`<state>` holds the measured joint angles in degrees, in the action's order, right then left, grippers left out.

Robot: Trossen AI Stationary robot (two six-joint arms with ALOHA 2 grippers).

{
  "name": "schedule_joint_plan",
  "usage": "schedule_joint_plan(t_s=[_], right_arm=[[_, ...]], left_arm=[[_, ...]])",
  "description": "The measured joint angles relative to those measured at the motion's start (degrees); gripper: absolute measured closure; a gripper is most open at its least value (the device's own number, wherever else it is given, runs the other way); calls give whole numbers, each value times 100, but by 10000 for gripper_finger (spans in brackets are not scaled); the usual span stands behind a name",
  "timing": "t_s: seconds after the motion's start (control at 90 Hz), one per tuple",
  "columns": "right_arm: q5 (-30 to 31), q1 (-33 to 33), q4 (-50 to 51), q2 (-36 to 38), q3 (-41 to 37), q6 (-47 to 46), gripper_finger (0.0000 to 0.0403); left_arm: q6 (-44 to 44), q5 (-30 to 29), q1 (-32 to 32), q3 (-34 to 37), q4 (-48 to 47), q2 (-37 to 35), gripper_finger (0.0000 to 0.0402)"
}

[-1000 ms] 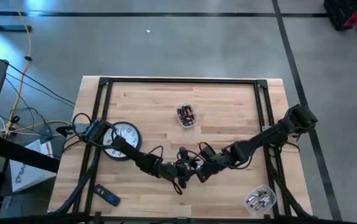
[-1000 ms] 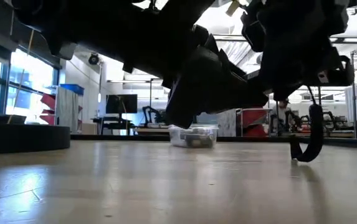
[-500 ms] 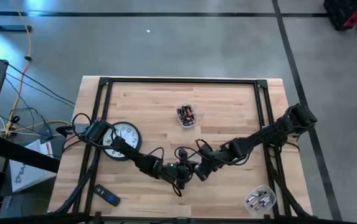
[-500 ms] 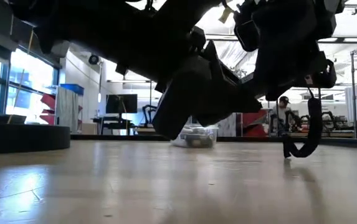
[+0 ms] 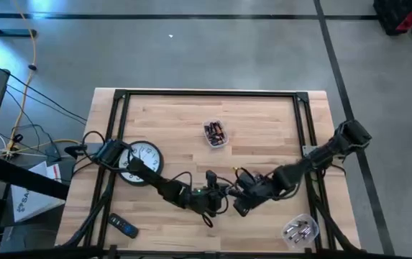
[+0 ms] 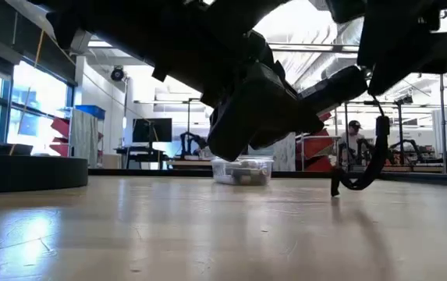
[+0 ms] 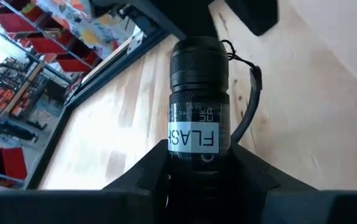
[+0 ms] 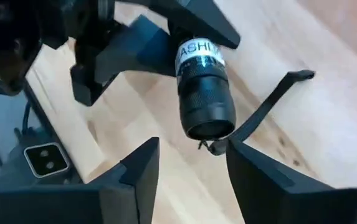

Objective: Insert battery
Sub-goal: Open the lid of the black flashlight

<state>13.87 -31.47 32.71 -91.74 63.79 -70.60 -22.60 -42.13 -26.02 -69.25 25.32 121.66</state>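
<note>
Battery tub (image 5: 216,134) and clock (image 5: 139,161) nearby

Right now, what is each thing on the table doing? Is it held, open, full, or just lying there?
Flashlight: held off the table, clamped in the left gripper, wrist strap dangling.
Right gripper: fingers open, facing the flashlight's end, holding nothing.
Middle tub: lid off, holding batteries, standing on the table.
Corner tub: lid off, holding silvery pieces.
Wall clock: lying flat, face up, partly under the left arm.
Remote control: lying flat near the table edge, untouched.

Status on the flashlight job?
Left gripper shut on flashlight, held off the table. Right gripper open, just short of its end. Nothing between them.
</note>
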Motion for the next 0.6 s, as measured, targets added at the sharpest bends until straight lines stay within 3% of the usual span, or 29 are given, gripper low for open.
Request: schedule_joint_plan(t_s=[0.367, 0.6], right_arm=[[971, -210, -192, -2, 0, -104, 231], [1603, -370, -770, 149, 214, 857, 231]], left_arm=[[-92, -236, -174, 2, 28, -282, 303], [-25, -576, -413, 0, -87, -736, 303]])
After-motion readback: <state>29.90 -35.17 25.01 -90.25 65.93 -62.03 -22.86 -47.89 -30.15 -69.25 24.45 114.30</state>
